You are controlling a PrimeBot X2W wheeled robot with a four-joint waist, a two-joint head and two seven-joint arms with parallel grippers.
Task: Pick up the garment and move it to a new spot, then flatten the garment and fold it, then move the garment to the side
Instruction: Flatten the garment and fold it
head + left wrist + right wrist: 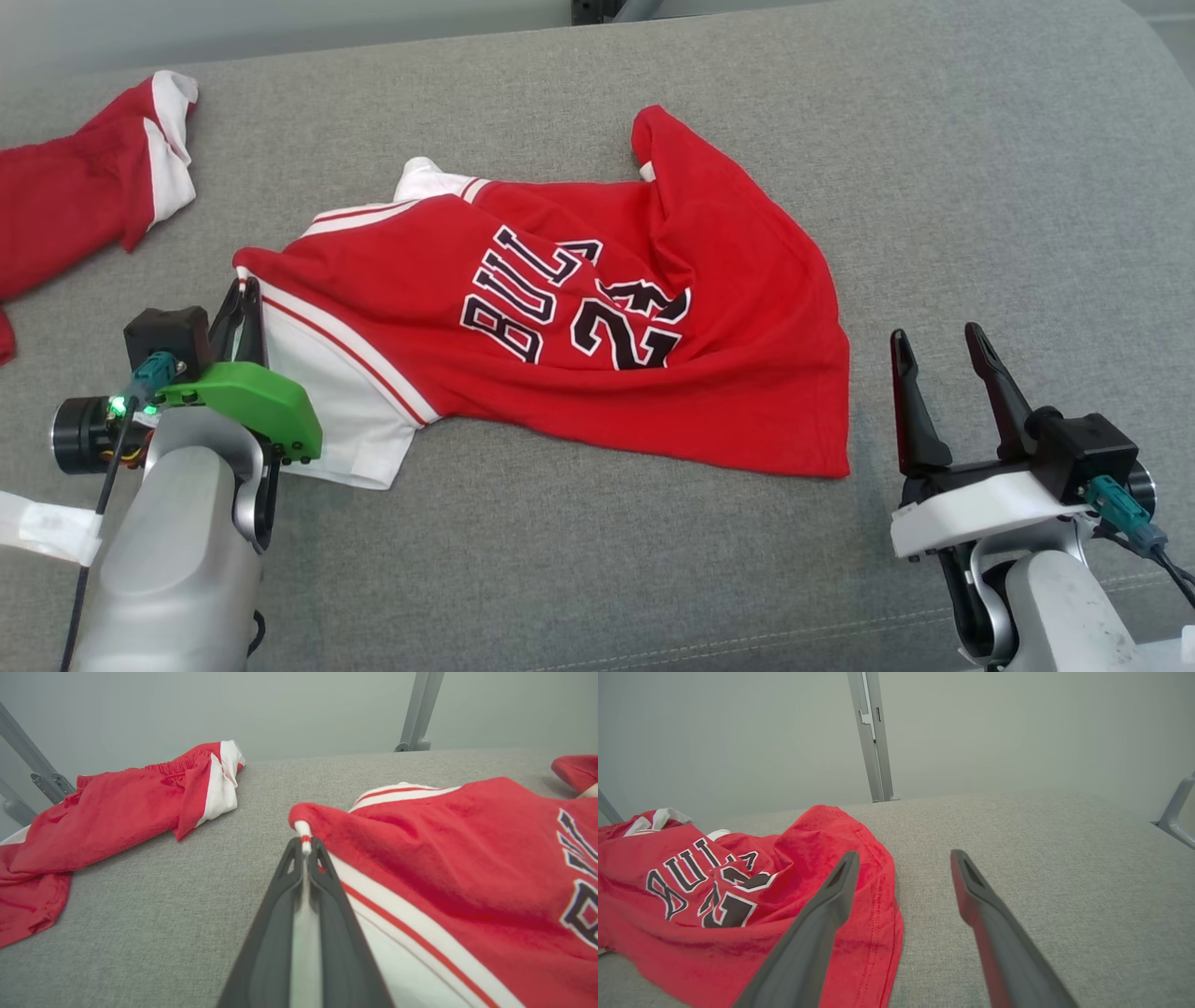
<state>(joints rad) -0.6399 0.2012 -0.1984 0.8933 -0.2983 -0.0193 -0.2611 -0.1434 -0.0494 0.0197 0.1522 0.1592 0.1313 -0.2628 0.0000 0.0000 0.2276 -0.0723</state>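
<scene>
Left wrist view, pincer (306, 843) gripping garment (444, 858) corner

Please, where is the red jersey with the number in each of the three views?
Head view: the red jersey lies in the centre.
Left wrist view: jersey on the right side, its corner pinched by the left tool.
Right wrist view: jersey at lower left.
Shared landmark: its black-and-white lettering.
</scene>
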